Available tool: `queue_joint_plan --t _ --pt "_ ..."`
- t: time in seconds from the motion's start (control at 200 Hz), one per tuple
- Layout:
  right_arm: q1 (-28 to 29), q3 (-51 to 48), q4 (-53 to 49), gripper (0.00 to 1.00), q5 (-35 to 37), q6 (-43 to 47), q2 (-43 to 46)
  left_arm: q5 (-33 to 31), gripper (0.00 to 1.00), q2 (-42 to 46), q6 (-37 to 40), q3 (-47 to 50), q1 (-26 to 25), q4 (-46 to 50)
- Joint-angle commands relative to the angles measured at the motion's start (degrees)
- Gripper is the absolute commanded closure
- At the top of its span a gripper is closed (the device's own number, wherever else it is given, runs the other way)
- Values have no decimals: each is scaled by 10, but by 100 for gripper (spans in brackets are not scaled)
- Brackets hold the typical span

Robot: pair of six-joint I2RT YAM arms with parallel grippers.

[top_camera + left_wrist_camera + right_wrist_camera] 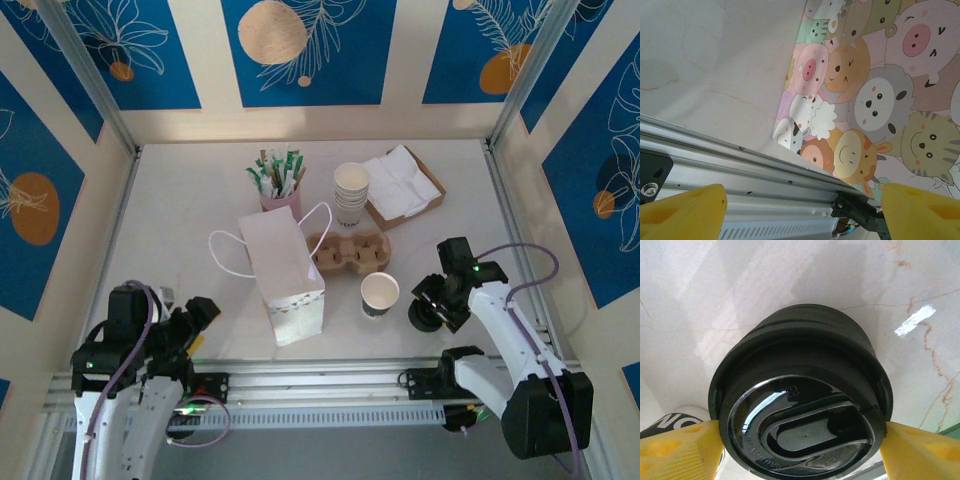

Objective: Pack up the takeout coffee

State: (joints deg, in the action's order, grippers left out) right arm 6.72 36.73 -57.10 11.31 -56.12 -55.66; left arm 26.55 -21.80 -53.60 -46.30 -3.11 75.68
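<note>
A stack of black coffee lids (428, 316) (805, 390) stands on the table at the right. My right gripper (436, 303) (800, 440) reaches down over it, and its yellow fingers (675, 447) press on both sides of the top lid's rim. An open paper cup (380, 294) stands just left of the lids; its edge (670, 421) shows low on the left in the right wrist view. A cardboard cup carrier (348, 250) lies behind the cup. The paper bag (285, 265) (875, 90) stands at the centre. My left gripper (196, 318) (802, 210) hangs open over the near rail, nothing between its fingers.
A stack of paper cups (351, 192), a box of napkins (405, 185) and a pink holder of stir sticks (280, 185) stand at the back. The aluminium rail (765, 170) runs along the near edge. Patterned walls close in three sides.
</note>
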Motion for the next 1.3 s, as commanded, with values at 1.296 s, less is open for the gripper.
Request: queue_joint_plan --t 1.296 --pt "38 240 -134 29 -56 59 24 3 20 -11 6 -9 5 8"
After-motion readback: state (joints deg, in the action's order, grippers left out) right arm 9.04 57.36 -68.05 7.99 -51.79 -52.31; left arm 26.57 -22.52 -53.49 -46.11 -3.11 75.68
